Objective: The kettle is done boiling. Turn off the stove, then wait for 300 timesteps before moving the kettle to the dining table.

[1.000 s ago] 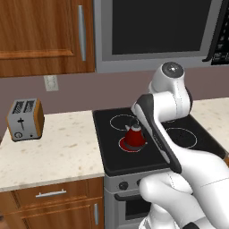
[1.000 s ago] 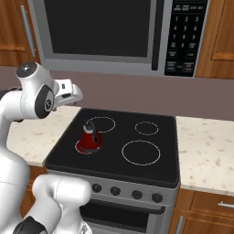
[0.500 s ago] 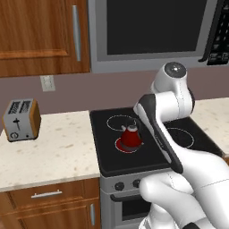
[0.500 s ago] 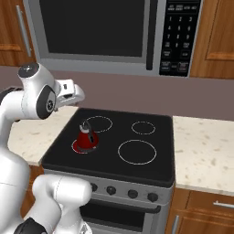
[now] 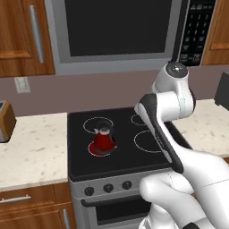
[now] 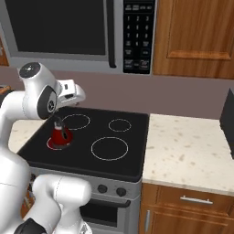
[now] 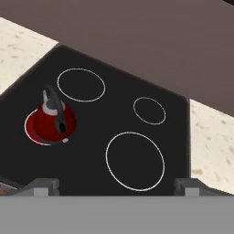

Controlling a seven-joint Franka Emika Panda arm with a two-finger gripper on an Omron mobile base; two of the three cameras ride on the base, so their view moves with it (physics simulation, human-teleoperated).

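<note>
The kettle [image 5: 103, 141] is seen left of centre in the left base view, standing upright on the front left burner of the stove [image 5: 125, 154], and that burner glows red beneath it. In the right base view the kettle [image 6: 59, 135] is placed at the left of the frame, just below the white arm's elbow, with the stove [image 6: 123, 157] spread across the lower middle. In the hand view the kettle [image 7: 55, 119] is found at the left, on the red ring, while the stove [image 7: 114, 119] takes up the centre of the frame with three white burner outlines unlit.

A row of dark knobs [image 5: 108, 188] is shown along the steel front in the lower middle of the left base view. The microwave [image 5: 120, 31] is set across the top of that frame, and a wooden cabinet [image 5: 22, 36] is seen in the upper left. A toaster [image 5: 5, 120] is cut off at the left edge, resting on the speckled tabletop [image 5: 31, 156].

The tool [image 7: 116, 185] is shown at the bottom of the hand view with its jaws spread wide, and nothing is held between them. It is held well above the cooktop, apart from the kettle. The fingertips [image 7: 43, 185] are seen at the lower left and lower right of that frame.
</note>
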